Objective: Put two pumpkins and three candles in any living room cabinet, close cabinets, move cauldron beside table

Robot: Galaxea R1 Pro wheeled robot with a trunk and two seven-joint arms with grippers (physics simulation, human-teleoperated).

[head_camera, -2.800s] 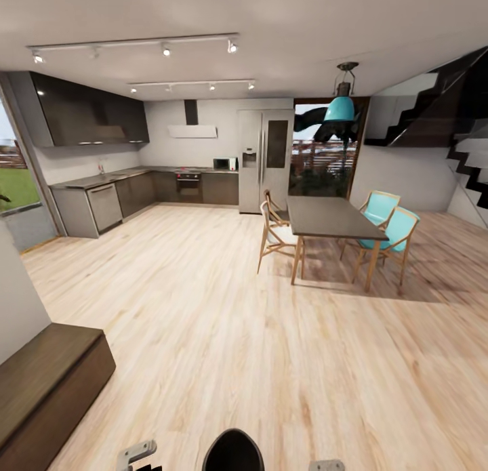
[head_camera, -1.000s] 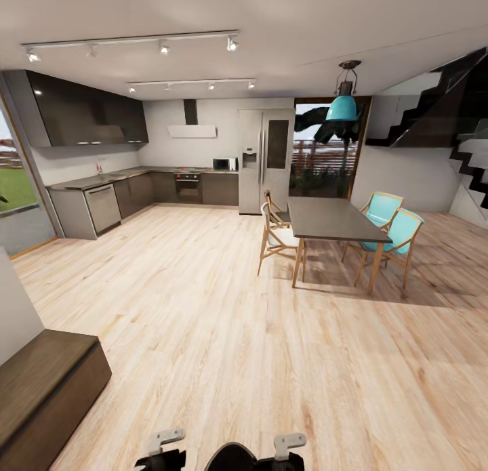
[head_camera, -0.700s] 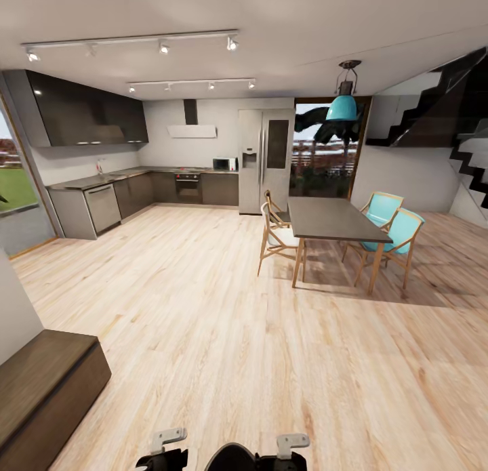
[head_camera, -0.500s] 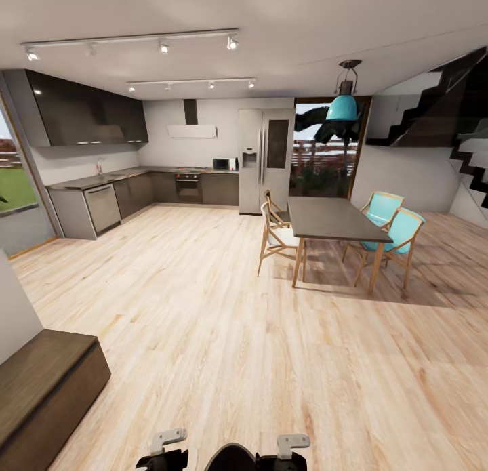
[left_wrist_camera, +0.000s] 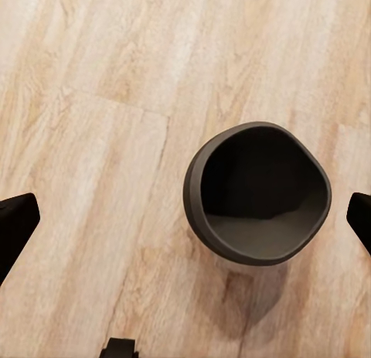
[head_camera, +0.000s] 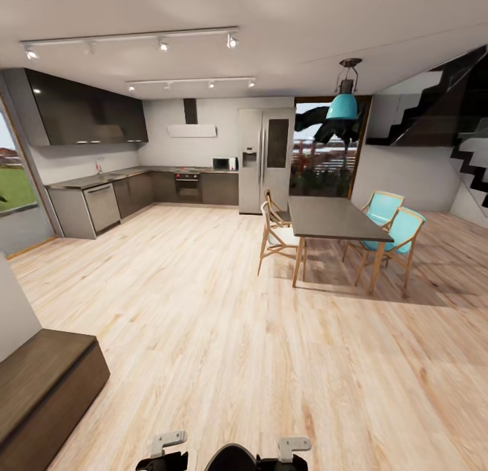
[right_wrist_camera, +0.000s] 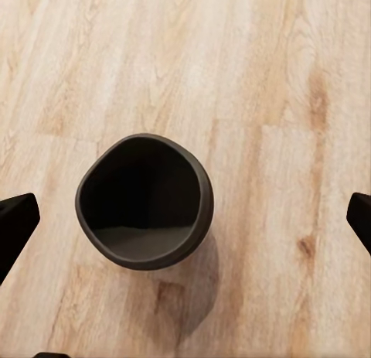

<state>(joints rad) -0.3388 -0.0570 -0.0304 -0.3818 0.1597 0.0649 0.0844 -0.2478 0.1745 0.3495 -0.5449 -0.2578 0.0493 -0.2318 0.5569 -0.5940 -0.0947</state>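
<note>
Robot is parked on the wood floor (head_camera: 224, 335), head camera facing the kitchen end of the room.

Cauldron (left_wrist_camera: 259, 192): dark, round, open top up, nothing inside, standing upright on the floor planks. Both wrist cameras look straight down into it (right_wrist_camera: 145, 201). In the head view its rim (head_camera: 234, 457) shows at the lower edge, between the two arms.

Left gripper (left_wrist_camera: 185, 219): jaws spread wide, dark fingertips (left_wrist_camera: 15, 226) at opposite edges of its wrist view, cauldron between them, no contact visible. Holding nothing.

Right gripper (right_wrist_camera: 185, 223): same, spread wide, fingertips (right_wrist_camera: 15, 223) well clear of the cauldron's wall. Holding nothing.

Cabinet (head_camera: 44, 383): long low dark brown unit against the wall, left of the cauldron, near it. Top is bare; can't tell about the fronts from this angle.

Past the cauldron, well apart: dining table (head_camera: 332, 220) with turquoise chairs (head_camera: 400, 234), fridge (head_camera: 266, 160) behind it, kitchen counter (head_camera: 102, 183) along the far left wall.
</note>
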